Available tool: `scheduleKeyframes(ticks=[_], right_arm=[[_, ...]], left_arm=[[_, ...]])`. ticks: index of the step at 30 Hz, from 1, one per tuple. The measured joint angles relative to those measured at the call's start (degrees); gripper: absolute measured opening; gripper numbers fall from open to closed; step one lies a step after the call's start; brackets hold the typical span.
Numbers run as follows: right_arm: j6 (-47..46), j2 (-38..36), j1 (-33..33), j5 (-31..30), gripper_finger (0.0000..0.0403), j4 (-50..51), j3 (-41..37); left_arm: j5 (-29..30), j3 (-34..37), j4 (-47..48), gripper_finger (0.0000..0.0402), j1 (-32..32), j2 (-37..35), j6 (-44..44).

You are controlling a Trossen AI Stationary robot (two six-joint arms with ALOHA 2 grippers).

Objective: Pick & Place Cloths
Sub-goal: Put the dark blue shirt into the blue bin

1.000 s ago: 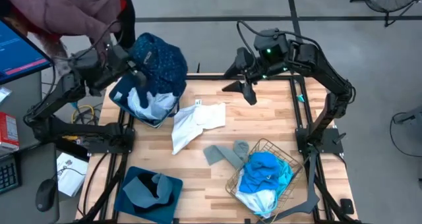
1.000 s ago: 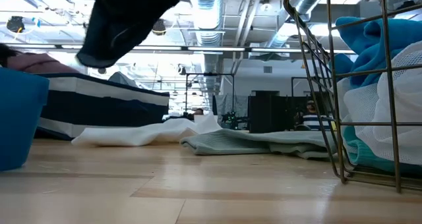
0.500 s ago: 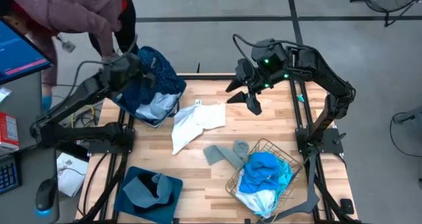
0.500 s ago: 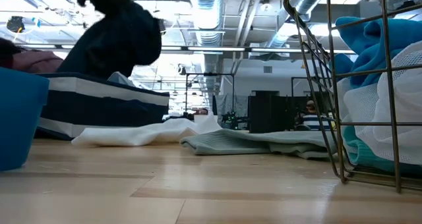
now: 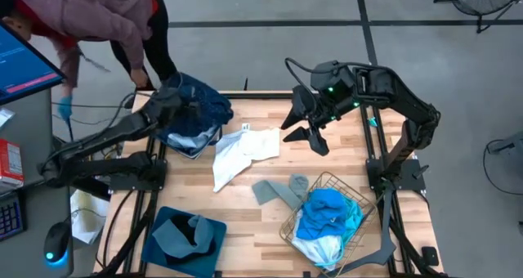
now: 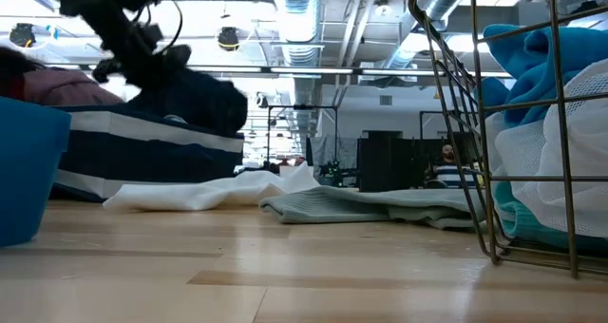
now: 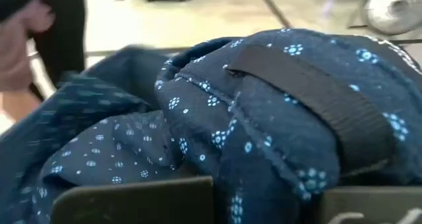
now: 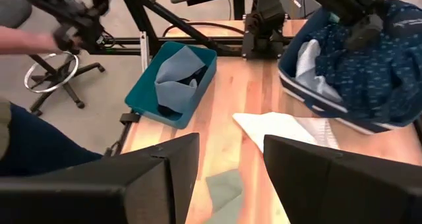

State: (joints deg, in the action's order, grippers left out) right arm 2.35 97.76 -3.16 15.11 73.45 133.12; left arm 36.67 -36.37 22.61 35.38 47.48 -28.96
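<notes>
A navy cloth with small white dots (image 5: 204,102) lies heaped on the dark blue bin (image 5: 198,152) at the table's far left, over a pale blue-white cloth (image 5: 192,131). My left gripper (image 5: 180,106) is shut on the navy cloth, seen close in the left wrist view (image 7: 264,118). A white cloth (image 5: 241,151) lies flat mid-table and a grey one (image 5: 282,190) beside the wire basket (image 5: 351,198). My right gripper (image 5: 315,135) hovers open above the far middle of the table, nothing between its fingers. My left gripper pinches a thin bit of the navy dotted cloth (image 7: 264,184) between its two fingers. The fingers come from the table's left, slanting down. The cloth rests on the bin's contents and spills over its far rim (image 5: 216,106).
The wire basket at the near right holds cyan (image 5: 327,208) and white cloths. A teal bin (image 5: 214,229) at the near left holds a grey cloth. A person in a pink jacket (image 5: 90,16) bends beyond the table's far left corner.
My left gripper has come down with the navy dotted cloth, rolling as it went. The cloth, which hung above the far-left bin, now lies heaped on it. My right gripper has drifted a little toward the white cloth.
</notes>
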Motion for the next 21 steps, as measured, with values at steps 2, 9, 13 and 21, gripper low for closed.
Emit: scheduleKeyframes(ticks=[2,9,13,21], right_arm=[[-1.0,0.0,0.6,0.0,0.0163,0.1,0.0],[-1.6,0.0,2.2,0.0,0.0158,2.4,0.0],[-2.0,0.0,2.5,0.0,0.0156,2.9,0.0],[-2.0,0.0,2.4,0.0,0.0154,2.9,0.0]], left_arm=[[0.2,2.1,0.4,0.0009,1.0,0.0,-1.2],[1.0,6.4,7.6,0.0009,6.0,-0.1,-7.9],[1.0,7.0,11.5,0.0009,10.0,0.0,-8.8],[-1.8,10.0,14.6,0.001,13.4,0.4,-7.5]])
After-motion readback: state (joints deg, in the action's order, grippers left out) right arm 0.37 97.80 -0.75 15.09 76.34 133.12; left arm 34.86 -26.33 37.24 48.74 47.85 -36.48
